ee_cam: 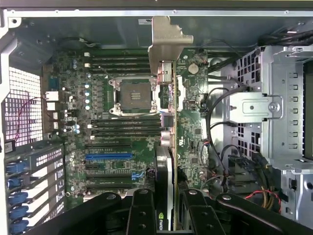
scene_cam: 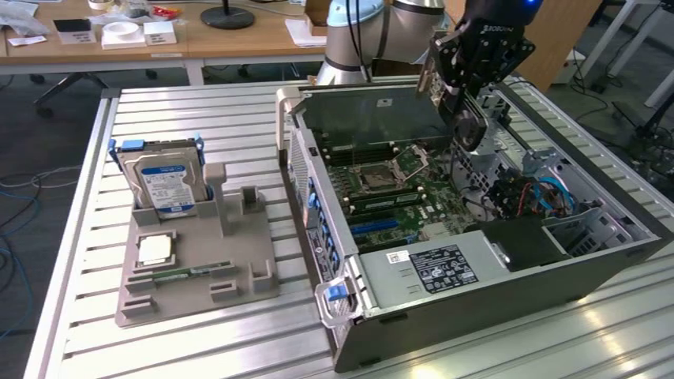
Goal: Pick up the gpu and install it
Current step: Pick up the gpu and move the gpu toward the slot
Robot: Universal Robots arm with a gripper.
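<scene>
- On the slatted metal table (scene_cam: pixel 200 118), at the exterior view's left: a grey moulded parts holder (scene_cam: pixel 248 268), its pockets apparently shaped to keep each component in a fixed pose for pick-up.
- In the holder's rear slot: a blue-labelled silver hard drive (scene_cam: pixel 163 185), upright on its edge. In front of it are a small square silver processor chip (scene_cam: pixel 155 250), lying flat, and a narrow green RAM stick (scene_cam: pixel 188 273), standing on its long edge.
- Centre: a dark grey tower computer case (scene_cam: pixel 453 308), laid on its side with the panel off, so the green motherboard (scene_cam: pixel 406 193) faces up and can be reached from above.
- On the motherboard: a blue expansion slot (ee_cam: pixel 108 156), unoccupied, beside black ones.
- Above the case, towards the exterior view's right: the black two-finger gripper (scene_cam: pixel 465 101), closed narrowly on the gpu (scene_cam: pixel 466 126), a thin green circuit board with a black cooler block.
- The gpu's silver metal end bracket (ee_cam: pixel 166 41) sits at the end away from the fingers. The fingers clamp the flat faces, which likely leaves the connector edge free.
- The gpu hangs over the motherboard, clear of it, not yet seated in any slot.
</scene>
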